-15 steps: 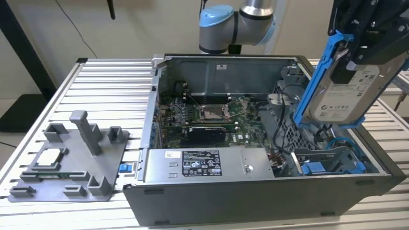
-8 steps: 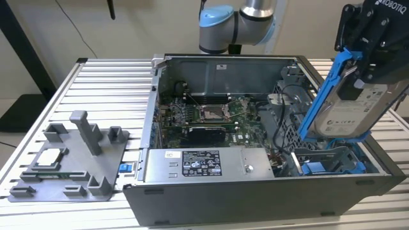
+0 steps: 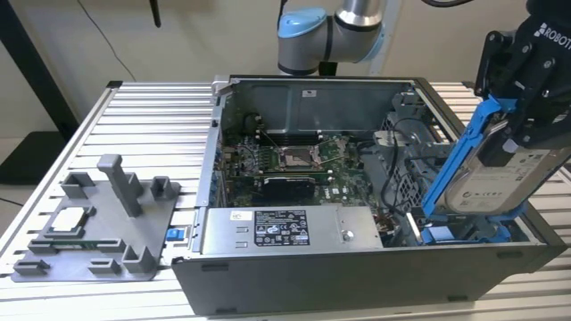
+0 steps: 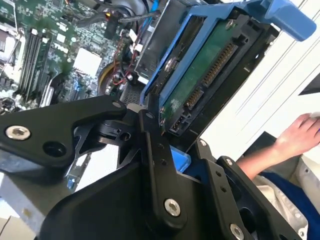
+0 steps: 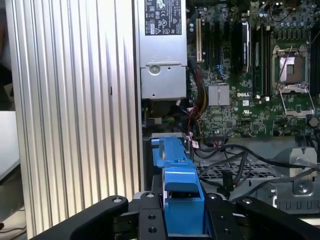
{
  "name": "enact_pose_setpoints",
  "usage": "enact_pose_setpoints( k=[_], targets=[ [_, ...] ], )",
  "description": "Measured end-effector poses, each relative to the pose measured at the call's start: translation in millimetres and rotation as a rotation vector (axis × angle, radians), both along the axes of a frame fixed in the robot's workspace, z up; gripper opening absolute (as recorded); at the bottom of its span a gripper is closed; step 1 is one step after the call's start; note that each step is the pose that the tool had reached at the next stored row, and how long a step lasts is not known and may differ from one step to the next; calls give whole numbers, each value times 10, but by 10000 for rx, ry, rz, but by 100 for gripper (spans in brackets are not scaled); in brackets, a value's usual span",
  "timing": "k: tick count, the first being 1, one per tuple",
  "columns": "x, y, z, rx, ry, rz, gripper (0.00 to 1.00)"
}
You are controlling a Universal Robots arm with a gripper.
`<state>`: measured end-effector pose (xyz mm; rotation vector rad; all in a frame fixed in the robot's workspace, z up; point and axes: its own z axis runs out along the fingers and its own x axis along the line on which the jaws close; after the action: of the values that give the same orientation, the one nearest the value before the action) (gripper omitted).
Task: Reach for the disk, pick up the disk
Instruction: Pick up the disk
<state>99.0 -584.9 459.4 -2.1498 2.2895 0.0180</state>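
My black gripper [image 3: 522,137] clamps the blue-bracketed silver-gray disk [image 3: 499,180], lifted clear above the case's [image 3: 357,274] 3 o'clock edge, long axis steeply tilted.

Open air above case [image 3: 357,281], cables [image 3: 406,144] & blue bay [image 3: 464,234] crowd below disk [image 3: 499,180], gray tray on table [image 3: 152,127] at exterior view's left

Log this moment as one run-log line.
gripper: shut on disk | disk: lifted, tilted, above computer case at exterior view's right | phase: pick-up
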Motion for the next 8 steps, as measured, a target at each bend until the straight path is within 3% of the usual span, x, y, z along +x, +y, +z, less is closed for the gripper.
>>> enact_pose_setpoints(
  k=[8],
  targets=[
    [4,-3,-38,-1,0,0,0]
  ],
)
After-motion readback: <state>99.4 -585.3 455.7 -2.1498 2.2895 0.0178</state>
